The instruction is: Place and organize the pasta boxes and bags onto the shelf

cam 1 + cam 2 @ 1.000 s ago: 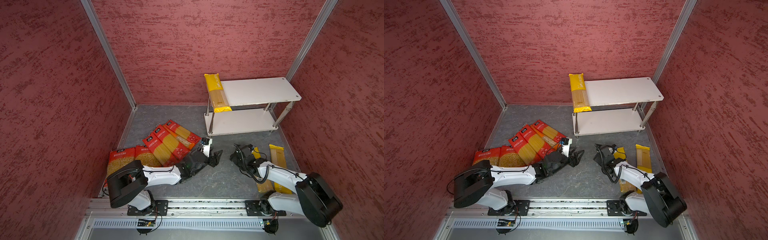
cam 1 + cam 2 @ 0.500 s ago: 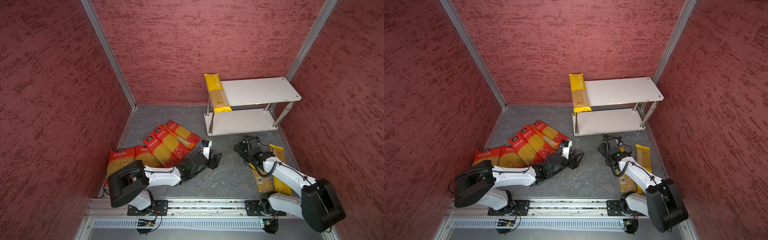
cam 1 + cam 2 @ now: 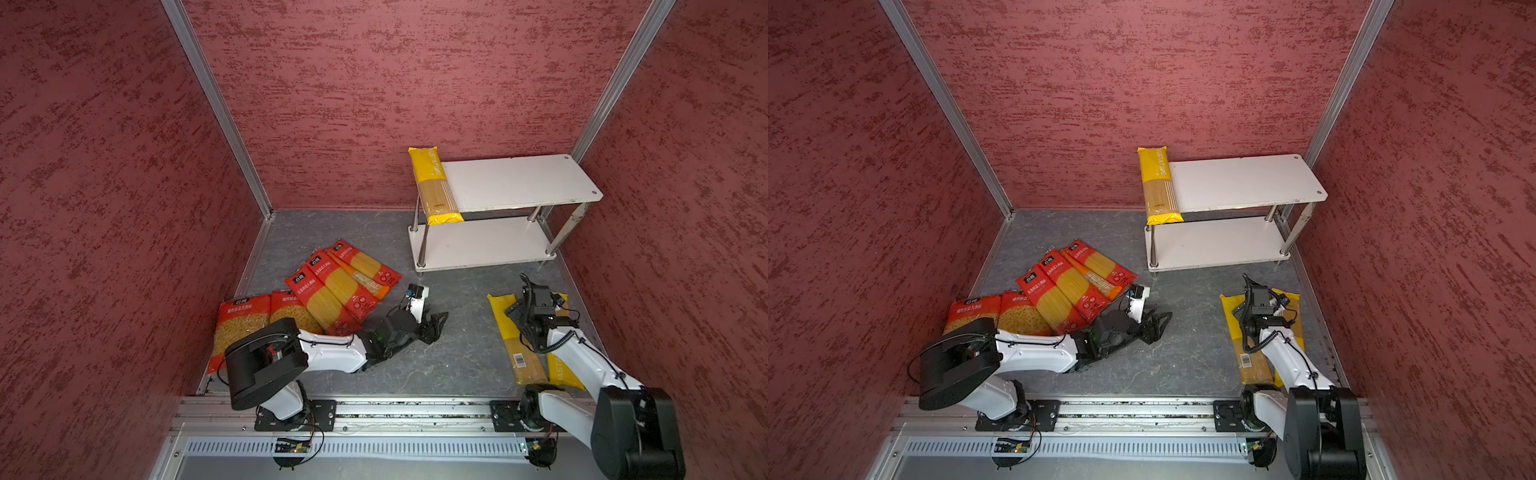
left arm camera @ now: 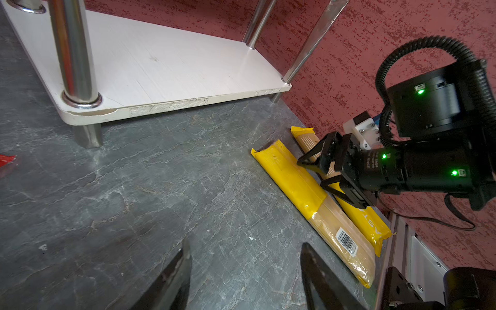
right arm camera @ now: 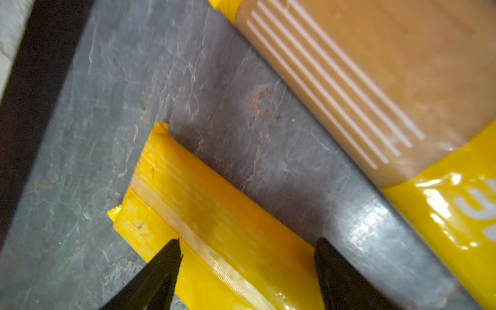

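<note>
The white two-tier shelf (image 3: 519, 183) (image 3: 1246, 183) stands at the back right. One long yellow spaghetti pack (image 3: 434, 187) lies across the left end of its top board. Two more yellow packs (image 3: 523, 361) (image 3: 561, 374) lie side by side on the floor at the right. My right gripper (image 3: 515, 309) (image 5: 247, 247) is open low over the far end of the left one (image 5: 214, 220), a finger on either side. Red packs (image 3: 332, 291) lie fanned on the left floor. My left gripper (image 3: 436, 322) (image 4: 245, 247) is open over bare floor in the middle.
An orange pack (image 3: 374, 286) lies partly under the red spaghetti packs, and two wide red packs (image 3: 241, 324) lie by the left wall behind my left arm. The shelf's lower board (image 4: 161, 69) is bare. The right wall runs close beside the floor packs.
My right gripper has swung from the middle of the floor rightward, onto the end of the yellow floor pack. The left arm has barely shifted.
</note>
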Controlling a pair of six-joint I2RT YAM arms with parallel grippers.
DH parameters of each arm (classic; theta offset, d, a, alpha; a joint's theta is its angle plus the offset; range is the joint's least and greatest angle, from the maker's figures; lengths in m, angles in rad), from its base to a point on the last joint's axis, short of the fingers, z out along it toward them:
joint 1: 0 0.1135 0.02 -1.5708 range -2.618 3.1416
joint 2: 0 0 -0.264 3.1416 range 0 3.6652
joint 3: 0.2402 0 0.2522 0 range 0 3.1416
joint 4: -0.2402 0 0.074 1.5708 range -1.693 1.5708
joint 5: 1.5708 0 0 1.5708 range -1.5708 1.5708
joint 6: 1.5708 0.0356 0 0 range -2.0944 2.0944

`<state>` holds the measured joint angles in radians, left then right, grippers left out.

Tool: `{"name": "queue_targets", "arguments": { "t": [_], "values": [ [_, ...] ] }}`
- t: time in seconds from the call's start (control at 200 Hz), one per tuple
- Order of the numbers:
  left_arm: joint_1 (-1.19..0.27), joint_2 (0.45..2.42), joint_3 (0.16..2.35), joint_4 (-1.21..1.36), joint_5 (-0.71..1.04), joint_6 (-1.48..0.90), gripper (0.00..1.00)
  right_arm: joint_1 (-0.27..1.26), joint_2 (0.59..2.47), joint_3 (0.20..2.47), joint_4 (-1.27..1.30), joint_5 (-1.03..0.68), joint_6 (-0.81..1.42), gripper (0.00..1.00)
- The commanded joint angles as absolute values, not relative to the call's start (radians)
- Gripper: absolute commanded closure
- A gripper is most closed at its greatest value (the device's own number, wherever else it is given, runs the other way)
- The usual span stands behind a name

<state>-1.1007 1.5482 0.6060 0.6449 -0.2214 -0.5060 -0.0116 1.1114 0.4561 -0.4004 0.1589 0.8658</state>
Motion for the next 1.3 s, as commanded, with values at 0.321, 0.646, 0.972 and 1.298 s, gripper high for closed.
{"name": "queue_targets", "arguments": {
  "t": [0.321, 0.646, 0.972, 1.298],
  "values": [
    [-1.091, 1.535, 0.581, 0.663, -0.233, -0.526, 0.36, 0.381, 1.252, 0.417, -0.218, 0.062, 1.16, 0.31],
    [-1.017, 1.435, 0.536, 0.509, -0.216, -0.632, 0.36, 0.592, 1.618, 0.66, 0.011, -0.013, 1.304, 0.31],
    [-0.993, 1.453, 0.57, 0.26, -0.095, -0.833, 0.38, 0.409, 1.337, 0.551, -0.1, -0.176, 0.899, 0.24],
    [-0.975, 1.623, 0.604, 0.38, 0.023, -0.942, 0.41, 0.318, 1.402, 0.595, -0.227, -0.352, 0.598, 0.25]
  ]
}}
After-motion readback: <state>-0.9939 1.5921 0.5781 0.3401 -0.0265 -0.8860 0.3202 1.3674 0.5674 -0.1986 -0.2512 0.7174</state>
